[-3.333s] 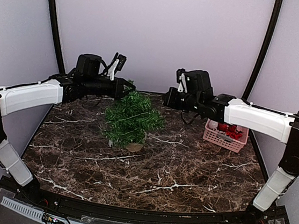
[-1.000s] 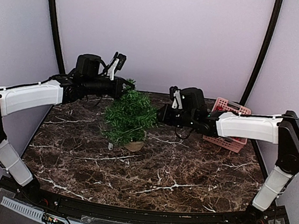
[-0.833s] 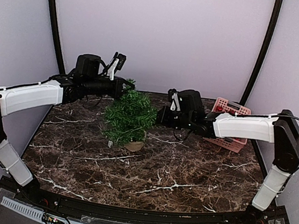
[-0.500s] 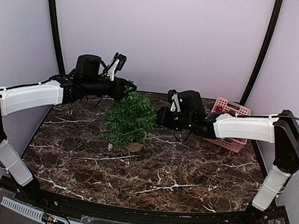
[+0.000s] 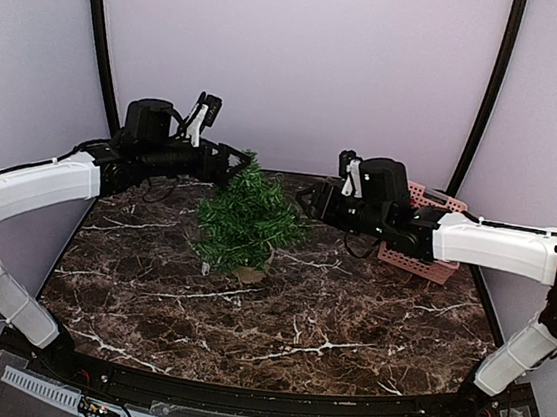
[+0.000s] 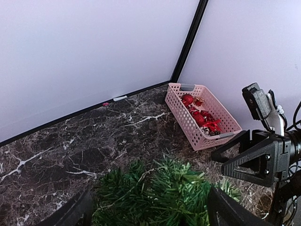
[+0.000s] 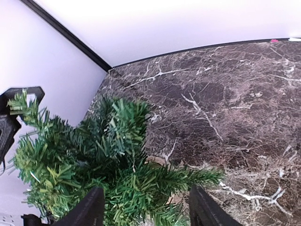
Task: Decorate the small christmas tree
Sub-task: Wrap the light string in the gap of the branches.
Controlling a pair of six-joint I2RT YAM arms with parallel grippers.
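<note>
The tree (image 5: 247,217) stands upright on its round tan base on the tabletop (image 5: 327,315), toward the far side and left of centre. The left hand (image 5: 234,160) hangs at the tree's upper left, close against its top branches. Its fingers (image 6: 70,214) are spread wide with only green needles showing between them, and it grips nothing. The right hand (image 5: 308,201) sits just right of the tree, near its outer twigs. It is likewise spread apart and holds nothing. A pink basket (image 5: 415,263) of red ornaments (image 6: 202,117) lies well right of the tree, behind the right arm.
</note>
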